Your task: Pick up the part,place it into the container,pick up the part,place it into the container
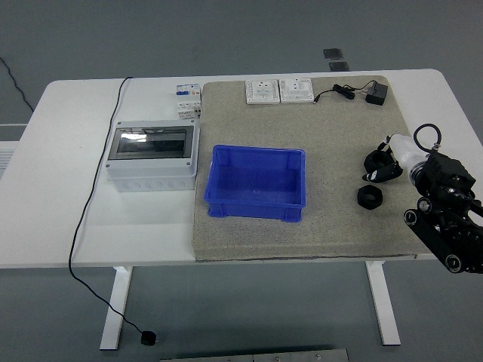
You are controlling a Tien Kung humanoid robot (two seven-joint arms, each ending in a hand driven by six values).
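— What does the robot's body look like, from what shows?

— Only the right arm (447,226) is visible, at the right edge near the table's front. It is black, built of blocky, angular segments.

— Any hardware visible on it?

— Yes, several round silver-ringed screw or pivot points sit along the lower links, showing pale against the black.

— Cables?

— A thin black cable (424,134) arcs in a loop above the wrist.

— Anything lighter in colour?

— A white cylindrical section (404,149) sits at the far end of the arm, leading toward the right hand (383,166), which is black; its details are too small to tell.
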